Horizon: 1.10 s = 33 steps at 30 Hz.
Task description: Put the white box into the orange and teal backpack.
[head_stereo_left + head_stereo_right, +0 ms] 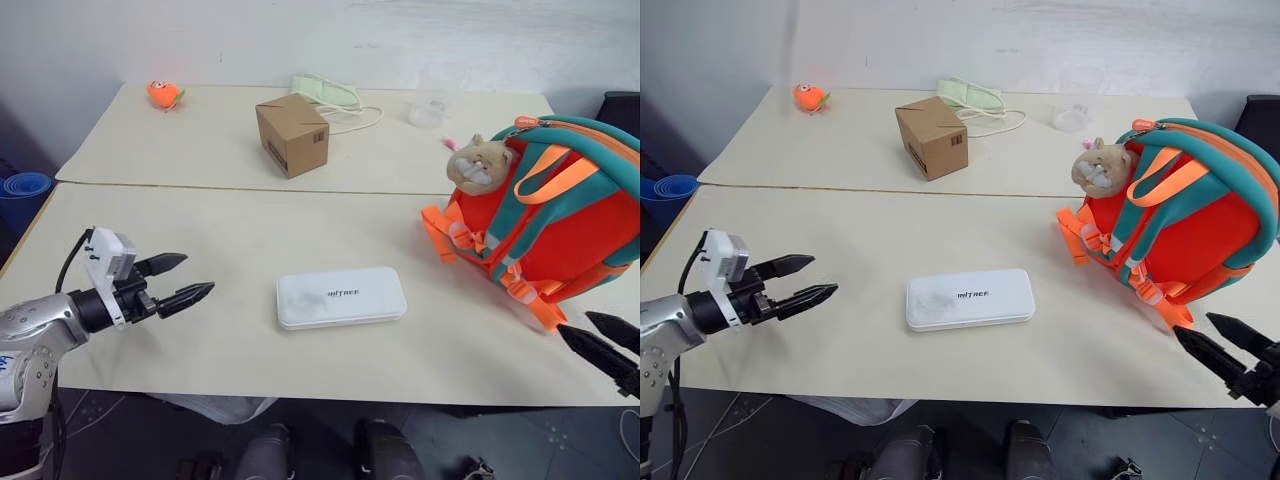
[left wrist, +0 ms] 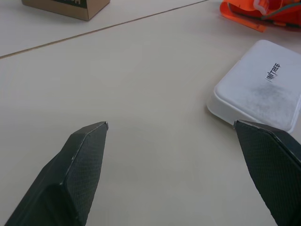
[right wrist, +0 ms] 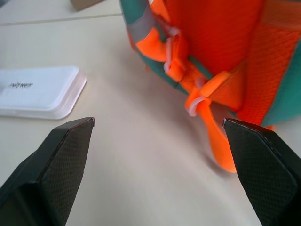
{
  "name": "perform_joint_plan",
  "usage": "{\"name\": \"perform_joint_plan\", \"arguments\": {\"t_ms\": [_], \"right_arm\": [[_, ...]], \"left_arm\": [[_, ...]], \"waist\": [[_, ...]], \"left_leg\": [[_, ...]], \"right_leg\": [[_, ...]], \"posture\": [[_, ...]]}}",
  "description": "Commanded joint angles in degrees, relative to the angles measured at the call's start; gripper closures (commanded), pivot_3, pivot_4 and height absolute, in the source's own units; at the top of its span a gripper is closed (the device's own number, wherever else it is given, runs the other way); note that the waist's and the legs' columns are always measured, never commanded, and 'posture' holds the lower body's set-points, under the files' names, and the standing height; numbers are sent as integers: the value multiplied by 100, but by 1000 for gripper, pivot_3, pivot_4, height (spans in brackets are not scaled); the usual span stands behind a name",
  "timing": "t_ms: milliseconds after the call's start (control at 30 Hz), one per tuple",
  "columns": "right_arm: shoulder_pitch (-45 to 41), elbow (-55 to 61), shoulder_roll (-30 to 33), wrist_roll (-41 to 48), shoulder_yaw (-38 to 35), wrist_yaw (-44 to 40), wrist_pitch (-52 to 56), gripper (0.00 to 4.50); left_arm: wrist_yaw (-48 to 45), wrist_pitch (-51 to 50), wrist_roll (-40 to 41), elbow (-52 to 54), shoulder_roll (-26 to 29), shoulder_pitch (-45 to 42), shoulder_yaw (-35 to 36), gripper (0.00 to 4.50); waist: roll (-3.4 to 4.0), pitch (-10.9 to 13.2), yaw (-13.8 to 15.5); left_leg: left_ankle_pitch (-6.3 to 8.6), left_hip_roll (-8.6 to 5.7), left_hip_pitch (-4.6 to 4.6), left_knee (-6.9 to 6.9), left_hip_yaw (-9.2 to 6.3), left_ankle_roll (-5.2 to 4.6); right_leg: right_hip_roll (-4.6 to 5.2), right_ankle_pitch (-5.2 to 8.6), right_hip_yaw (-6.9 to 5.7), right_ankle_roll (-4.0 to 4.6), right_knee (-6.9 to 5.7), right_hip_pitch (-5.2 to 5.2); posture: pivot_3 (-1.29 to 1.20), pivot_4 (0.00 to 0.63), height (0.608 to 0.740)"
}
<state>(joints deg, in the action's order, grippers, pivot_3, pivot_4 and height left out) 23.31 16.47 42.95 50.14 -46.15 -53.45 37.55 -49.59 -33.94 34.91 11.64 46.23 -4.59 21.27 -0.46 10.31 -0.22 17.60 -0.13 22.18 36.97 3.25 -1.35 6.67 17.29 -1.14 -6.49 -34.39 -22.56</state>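
Left pincer (image 1: 187,279) hangs over the near left part of the worktop (image 1: 220,230), fingers spread wide, nothing between them; it points toward the white box (image 1: 341,297), which lies a little way off to its right. Right pincer (image 1: 1227,351) is at the near right edge, likewise released and empty, its tips just beside the lower straps of the orange and teal backpack (image 1: 1185,220).

White box: flat on the worktop, centre front, long side across the view, lettering up, apart from the backpack. Judged rigid, smooth plastic, probably light; the glossy shell and rounded corners may let it slip from narrow fingers. Lying flat, it offers little for a top grasp; best hold looks to be across the short width near mid-length, or pinching one end edge.

Backpack stands upright at right, soft and likely to sag; whether its opening is unzipped cannot be told
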Motion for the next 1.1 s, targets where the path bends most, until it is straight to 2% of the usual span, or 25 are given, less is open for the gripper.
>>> {"name": "perform_joint_plan", "arguments": {"t_ms": [33,67,167,300,467,533,567,833,1100], "right_arm": [[-208,632,167,-279,576,41,-188,0],[-261,721,179,-367,730,53,-215,0],[-865,840,248,-769,1557,318,-246,628],[-1809,881,332,-1307,2771,462,-202,2004],[-2918,466,43,-2001,4000,731,-267,3790],[-3204,234,-59,-2337,4307,900,-322,4428],[-3305,108,-113,-2504,4436,991,-356,4470],[-3552,-214,-499,-2918,4618,1416,-335,4470],[-3274,531,-548,-2601,4587,1366,93,4470]], "left_arm": [[-31,143,-211,518,75,-6,-366,402],[-41,205,-302,572,82,18,-481,614],[-56,684,-990,476,105,-50,-1151,1547],[6,1067,-1580,111,-74,-396,-1795,2823],[-105,1304,-1867,-126,-337,-819,-2330,4450],[-86,1341,-1968,-272,-426,-911,-2425,4500],[-58,1320,-2021,-343,-465,-960,-2468,4500],[-24,1195,-2128,-576,-717,-1230,-2581,4500],[15,1288,-2237,-1039,-1064,-1731,-2672,4500]], "waist": [[1,-1,-6],[2,-1,-6],[3,-1,0],[3,-1,3],[2,0,15],[2,-1,8],[2,-1,11],[1,0,14],[1,0,18]], "left_leg": [[0,0,0,2,0,0],[0,0,0,2,1,0],[-2,-1,-1,3,1,2],[-9,-3,2,12,4,-1],[-38,-3,12,16,-1,4],[-37,-4,15,21,2,5],[-37,-5,17,23,4,4],[-35,-5,23,32,18,1],[-37,-3,14,53,19,-6]], "right_leg": [[0,0,0,0,-1,0],[0,0,1,0,-2,0],[0,-1,1,-1,-3,0],[-2,-4,0,-2,-12,-4],[-2,-4,-9,-3,-16,-11],[-2,-5,-11,-5,-14,-11],[-2,-5,-11,-6,-14,-13],[-3,-8,-43,-12,-47,-18],[-3,-9,-89,-13,-63,-15]], "posture": [[0,150,740],[0,150,740],[0,150,740],[0,150,740],[0,150,740],[0,150,740],[0,150,740],[0,150,740],[0,150,740]]}}
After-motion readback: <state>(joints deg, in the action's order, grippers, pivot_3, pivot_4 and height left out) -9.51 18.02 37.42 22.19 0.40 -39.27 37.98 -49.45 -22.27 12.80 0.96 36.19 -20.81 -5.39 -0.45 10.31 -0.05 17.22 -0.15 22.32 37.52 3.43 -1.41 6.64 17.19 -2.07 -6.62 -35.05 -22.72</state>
